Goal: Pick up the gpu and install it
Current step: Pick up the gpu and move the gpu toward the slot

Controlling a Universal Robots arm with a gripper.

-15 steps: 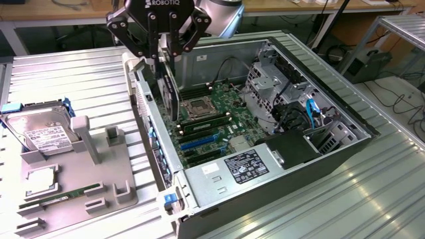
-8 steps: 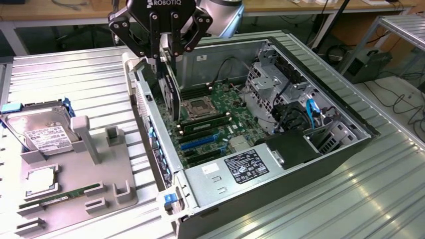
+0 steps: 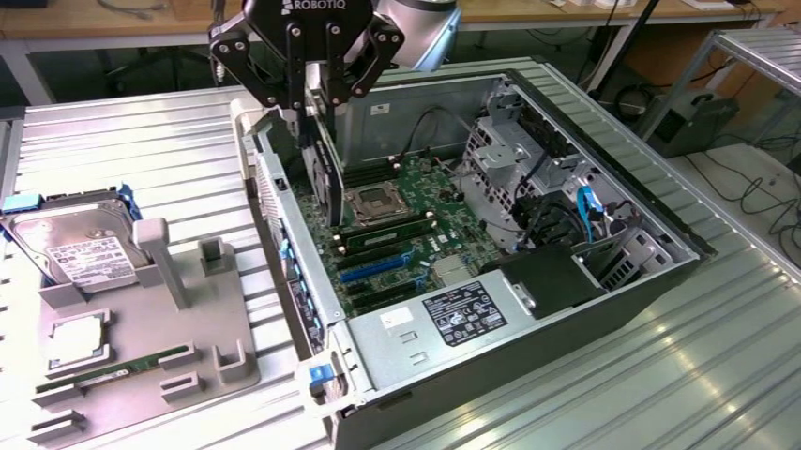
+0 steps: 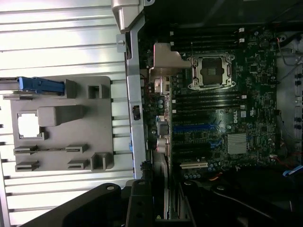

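The gpu (image 3: 328, 159) hangs upright and edge-on to the exterior view, its long side running down from the pincer (image 3: 319, 94) into the open computer case (image 3: 626, 159). The pincer is clenched on the card's upper part, one black finger on each face. The card's lower end stands over the motherboard (image 3: 414, 220), close beside the CPU socket (image 3: 375, 202) on the exterior view's left; whether it touches the board cannot be told. In the wrist view the gpu (image 4: 163, 189) appears as a thin pale edge leaving the dark body of the pincer (image 4: 147, 203), with the motherboard (image 4: 222, 118), the CPU socket (image 4: 210, 71) and a blue expansion slot (image 4: 196, 127) beyond it. In the exterior view the blue expansion slots (image 3: 375, 267) lie nearer the camera than the card and are uncovered. The power supply (image 3: 463, 314) fills the near corner of the case, and the metal drive cage (image 3: 501, 159) stands at the exterior view's right of the board. The case rests on a ribbed metal bench (image 3: 126, 141). On the exterior view's left, just beside the case, a grey fixture tray (image 3: 188, 319) carries a hard drive (image 3: 75, 248) with a white label, a processor chip (image 3: 78, 339) and a green RAM stick (image 3: 119, 367).
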